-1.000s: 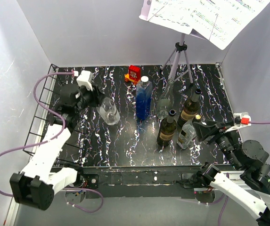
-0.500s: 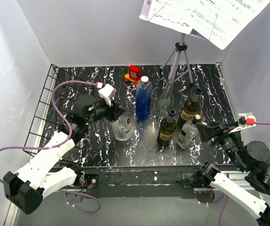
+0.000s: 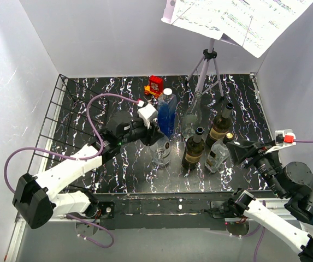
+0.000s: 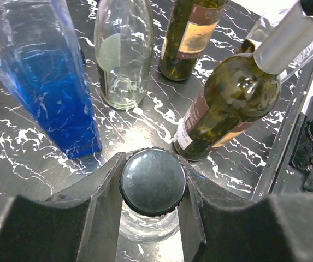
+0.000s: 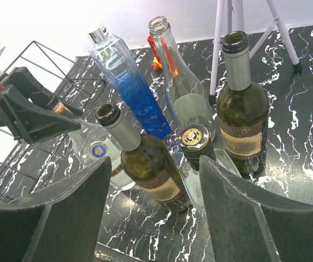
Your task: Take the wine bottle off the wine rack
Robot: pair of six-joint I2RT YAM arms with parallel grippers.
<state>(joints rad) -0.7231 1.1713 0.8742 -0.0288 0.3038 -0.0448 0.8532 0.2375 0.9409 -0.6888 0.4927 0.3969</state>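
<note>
The black wire wine rack (image 3: 48, 128) stands along the table's left edge; its cells that show hold no bottle. It also shows in the right wrist view (image 5: 41, 60). My left gripper (image 3: 155, 136) is shut on the black cap (image 4: 152, 182) of a clear wine bottle (image 3: 161, 154). The bottle hangs upright at mid-table, well right of the rack, just left of a green bottle (image 3: 193, 148). I cannot tell if its base touches the table. My right gripper (image 3: 238, 150) is open and empty, right of the bottle cluster.
A blue bottle (image 3: 166, 112), an empty clear bottle (image 3: 191, 121), a second green bottle (image 3: 220, 124) and a small capped clear bottle (image 3: 217, 154) stand close together. A grey tripod music stand (image 3: 210, 65) and a red object (image 3: 155, 85) are at the back.
My left arm has carried the clear bottle rightward from beside the rack to mid-table, bringing it upright. My right gripper has barely moved.
</note>
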